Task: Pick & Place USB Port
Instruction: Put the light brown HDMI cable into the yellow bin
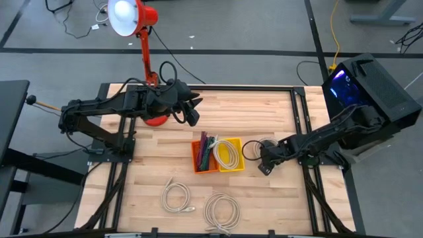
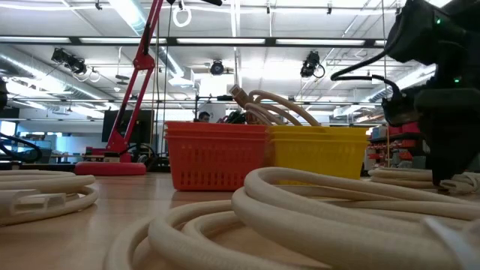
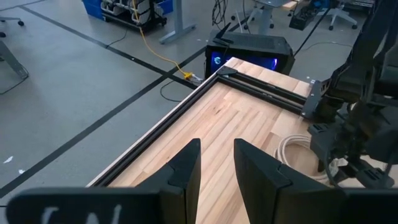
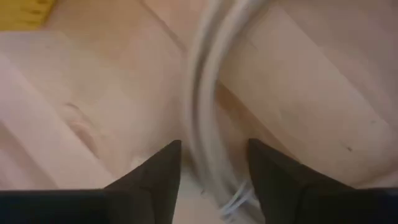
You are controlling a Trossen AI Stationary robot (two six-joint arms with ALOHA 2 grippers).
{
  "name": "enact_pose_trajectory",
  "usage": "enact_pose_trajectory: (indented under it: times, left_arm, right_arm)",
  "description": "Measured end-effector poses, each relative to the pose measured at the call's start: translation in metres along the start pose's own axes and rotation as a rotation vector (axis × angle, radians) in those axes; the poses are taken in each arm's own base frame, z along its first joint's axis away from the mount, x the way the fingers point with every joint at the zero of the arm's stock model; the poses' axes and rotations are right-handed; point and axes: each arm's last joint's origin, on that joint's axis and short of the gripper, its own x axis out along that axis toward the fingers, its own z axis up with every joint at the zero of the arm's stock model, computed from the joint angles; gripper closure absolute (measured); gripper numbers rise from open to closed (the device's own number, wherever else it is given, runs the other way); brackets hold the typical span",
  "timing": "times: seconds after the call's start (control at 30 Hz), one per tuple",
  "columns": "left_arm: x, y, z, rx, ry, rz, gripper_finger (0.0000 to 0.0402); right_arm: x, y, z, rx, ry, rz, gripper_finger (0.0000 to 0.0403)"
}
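Two right tool (image 4: 211,163) fingers (image 4: 155,174) straddle white cable (image 4: 208,112).

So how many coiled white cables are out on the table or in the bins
4: one in the yellow bin, one under the right claw beside that bin, and two at the table's near edge. More could be hidden in the orange bin.

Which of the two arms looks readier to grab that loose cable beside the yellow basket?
The right. Its hand is open, straddling the white cable beside the yellow basket. The left hand hovers far back near the red lamp.
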Motion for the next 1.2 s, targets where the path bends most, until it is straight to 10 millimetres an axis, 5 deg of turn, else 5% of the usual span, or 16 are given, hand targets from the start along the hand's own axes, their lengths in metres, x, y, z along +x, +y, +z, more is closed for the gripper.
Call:
enact_pose_trajectory:
  times: [0.1,0.2,0.37,0.57,0.7,0.93,1.07,1.2]
  left_arm:
    - [0.0,0.0,0.0,0.001,0.0,0.001,0.0299]
    - [0.0,0.0,0.0,0.001,0.0,0.003,0.0299]
    - [0.001,0.002,0.0,-0.001,-0.002,0.014,0.0299]
    - [0.001,0.001,0.004,-0.018,-0.033,0.007,0.0299]
    - [0.001,0.0,0.007,-0.034,-0.06,-0.004,0.0299]
    - [0.005,-0.007,0.012,-0.068,-0.1,-0.11,0.0299]
    - [0.014,-0.016,0.016,-0.093,-0.141,-0.231,0.0299]
    - [0.028,-0.031,0.019,-0.111,-0.19,-0.413,0.0299]
  right_arm:
    - [0.004,-0.007,-0.002,0.018,0.008,-0.012,0.0264]
    - [0.005,-0.011,-0.001,0.015,0.012,-0.026,0.0364]
    - [-0.005,-0.003,0.01,-0.001,0.008,-0.002,0.0383]
    - [-0.073,0.027,0.047,-0.084,-0.196,-0.007,0.0383]
    - [-0.144,0.045,0.073,-0.13,-0.445,0.016,0.0383]
    - [-0.256,0.059,0.09,-0.239,-0.845,0.087,0.0383]
    - [-0.28,0.064,0.093,-0.301,-0.948,0.113,0.0386]
    - [-0.276,0.07,0.098,-0.349,-0.952,0.105,0.0386]
